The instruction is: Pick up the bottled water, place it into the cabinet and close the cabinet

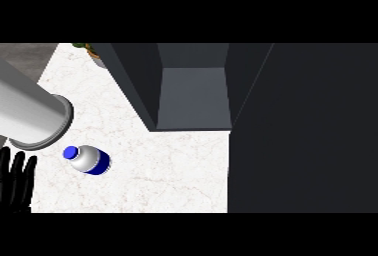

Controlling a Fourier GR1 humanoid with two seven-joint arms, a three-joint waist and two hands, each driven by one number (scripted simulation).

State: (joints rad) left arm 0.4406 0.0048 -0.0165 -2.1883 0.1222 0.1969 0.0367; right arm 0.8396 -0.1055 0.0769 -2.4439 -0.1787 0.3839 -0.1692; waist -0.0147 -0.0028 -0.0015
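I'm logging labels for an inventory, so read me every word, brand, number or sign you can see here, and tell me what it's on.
None: no text can be read anywhere in this view.
bottled water: blue cap and blue band, but no lettering shows.
cabinet: plain dark panels, no sign or number.
counter: pale marbled top, no markings.

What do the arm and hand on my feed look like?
Only the left side shows: a black left hand with slim fingers. No cables or markings visible.
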